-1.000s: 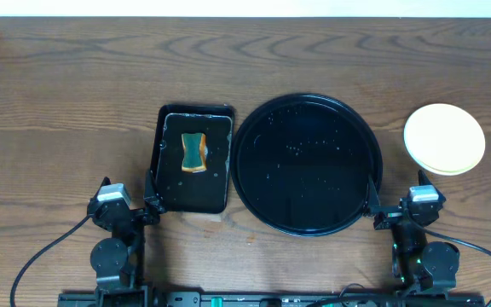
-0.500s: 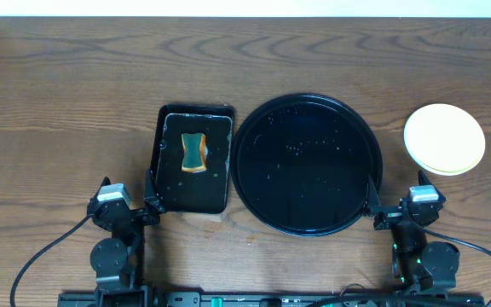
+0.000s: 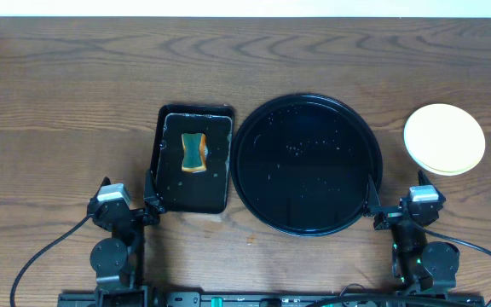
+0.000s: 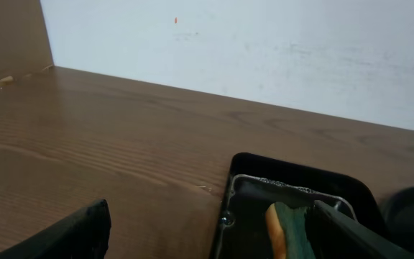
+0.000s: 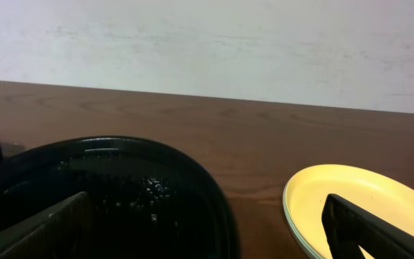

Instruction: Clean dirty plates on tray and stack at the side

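Overhead shows the plates (image 3: pixel 444 138) as one yellow disc beside the tray (image 3: pixel 237 170); right wrist reveals a mint edge; left gripper (image 4: pixel 210 237) and right gripper (image 5: pixel 207 234) gape.

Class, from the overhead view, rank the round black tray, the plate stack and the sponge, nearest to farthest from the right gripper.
1. Round black tray, beside the right gripper.
2. Plate stack, back right.
3. Sponge, far left.

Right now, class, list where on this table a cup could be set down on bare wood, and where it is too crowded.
Bare wood: the wide stretch left of the rectangular tray; the band behind both trays; a narrower gap between the round tray and the plates. Crowded: the two trays nearly touch.
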